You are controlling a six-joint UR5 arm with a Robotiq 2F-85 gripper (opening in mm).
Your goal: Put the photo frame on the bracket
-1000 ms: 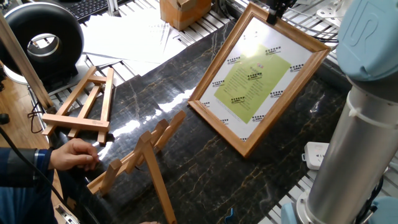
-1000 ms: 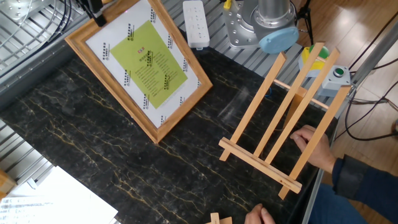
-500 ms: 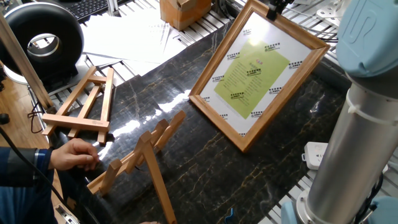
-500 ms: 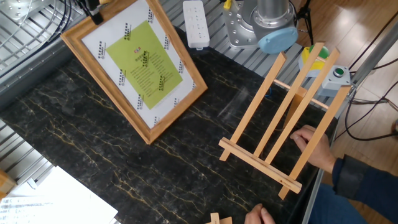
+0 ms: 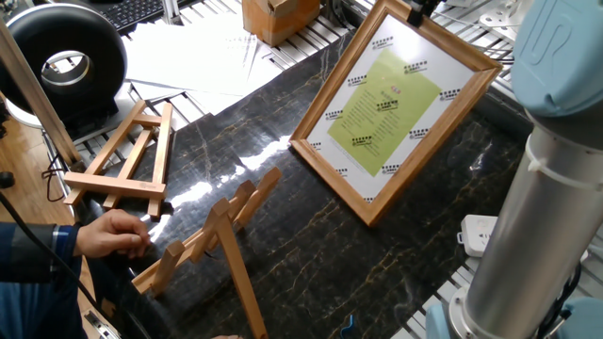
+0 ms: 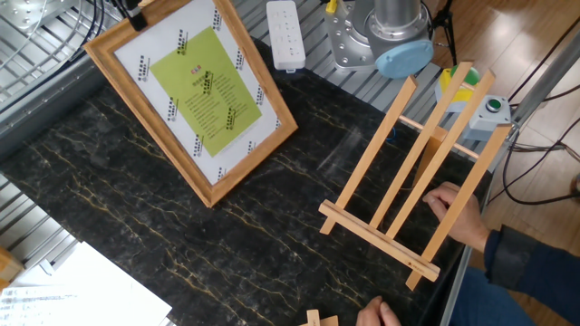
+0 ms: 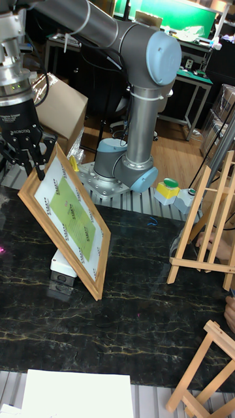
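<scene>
The photo frame [image 5: 391, 104] [image 6: 195, 91] [image 7: 68, 215], light wood around a white sheet with a yellow-green panel, stands steeply tilted at the table's far side. Its lower corner is at or just above the black tabletop. My gripper [image 7: 39, 160] [image 5: 419, 9] [image 6: 134, 11] is shut on the frame's top edge, and its fingertips are mostly cut off in the two fixed views. The bracket [image 6: 408, 177] [image 5: 212, 235] [image 7: 209, 215], a pale easel with four long slats and a ledge bar, stands across the table from the frame, well apart from it.
A person's hand [image 6: 458, 208] [image 5: 113, 234] rests on the bracket. A smaller A-shaped easel [image 5: 127, 160] [image 7: 209, 366] lies nearby. A white power strip [image 6: 287, 34] [image 5: 480, 234] sits by the robot base [image 6: 381, 36]. A cardboard box [image 5: 278, 17] and papers [image 6: 82, 290] lie along the edges.
The photo frame has tipped up more steeply, its top edge rising with my gripper and the whole frame shifting slightly away from the bracket. The bracket and the hand have not moved.
</scene>
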